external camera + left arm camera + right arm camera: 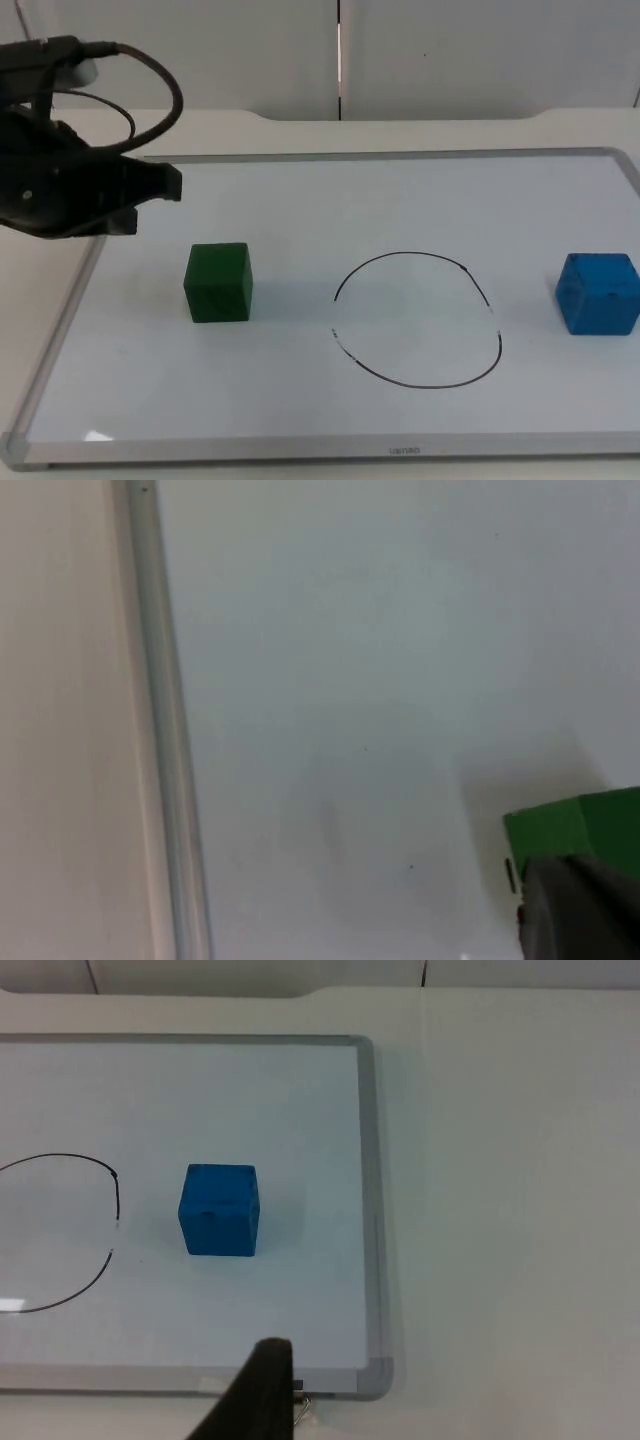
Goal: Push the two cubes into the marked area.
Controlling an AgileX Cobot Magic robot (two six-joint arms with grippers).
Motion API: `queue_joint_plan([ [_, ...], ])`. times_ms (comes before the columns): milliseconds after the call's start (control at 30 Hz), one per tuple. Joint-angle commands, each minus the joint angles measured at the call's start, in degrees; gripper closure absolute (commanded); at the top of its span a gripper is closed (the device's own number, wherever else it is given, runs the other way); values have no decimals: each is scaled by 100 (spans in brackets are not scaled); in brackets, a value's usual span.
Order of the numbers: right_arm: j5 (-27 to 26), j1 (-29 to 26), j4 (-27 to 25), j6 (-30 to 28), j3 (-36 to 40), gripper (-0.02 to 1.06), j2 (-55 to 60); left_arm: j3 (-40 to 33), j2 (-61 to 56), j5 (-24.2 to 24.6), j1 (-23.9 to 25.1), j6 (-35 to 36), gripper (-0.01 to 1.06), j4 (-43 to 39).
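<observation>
A green cube (218, 283) sits on the whiteboard (300, 200), left of a hand-drawn black ring (418, 320). A blue cube (598, 292) sits right of the ring, near the board's right rim. Both cubes are outside the ring. My left gripper (150, 200) hangs over the board's left part, behind and to the left of the green cube and apart from it. In the left wrist view the green cube (580, 820) lies just past the gripper. In the right wrist view the blue cube (220, 1210) lies ahead of my right gripper (262, 1392), with part of the ring (100, 1210) to the left of it.
The whiteboard has a raised grey frame (60, 330) all round, and its right rim (372, 1210) runs close beside the blue cube. The cream table (500, 1210) lies outside the frame. A grey partition wall (450, 50) closes the back.
</observation>
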State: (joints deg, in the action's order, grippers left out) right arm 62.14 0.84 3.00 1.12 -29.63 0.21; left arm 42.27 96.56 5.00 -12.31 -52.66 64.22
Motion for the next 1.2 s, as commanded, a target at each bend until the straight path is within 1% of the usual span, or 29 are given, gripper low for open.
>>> queue_joint_plan([
  [0,-34,-25,-32,-53,13,-1,-21,27,234,-122,-29,-8,105,64],
  [200,-34,-25,-32,-53,13,-1,-21,38,528,-140,-29,-8,105,64],
  [300,-34,-25,-32,-53,13,-1,-21,38,709,-278,-29,-8,105,64],
  [400,-34,-25,-32,-53,13,-1,-21,50,805,-309,-29,-20,105,64],
  [533,-34,-25,-32,-53,13,-1,-21,275,1045,-213,-42,-36,105,-42],
  [600,-34,-25,-32,-53,13,-1,-21,438,1184,-71,-42,-36,105,-30],
  [667,-34,-25,-32,-53,13,-1,-21,525,1272,-97,-42,-36,105,-17],
  [1033,-34,-25,-32,-53,13,-1,-21,555,1510,-61,-42,-36,105,92],
  [1167,-34,-25,-32,-53,13,-1,-21,555,1510,-100,-209,-36,105,92],
])
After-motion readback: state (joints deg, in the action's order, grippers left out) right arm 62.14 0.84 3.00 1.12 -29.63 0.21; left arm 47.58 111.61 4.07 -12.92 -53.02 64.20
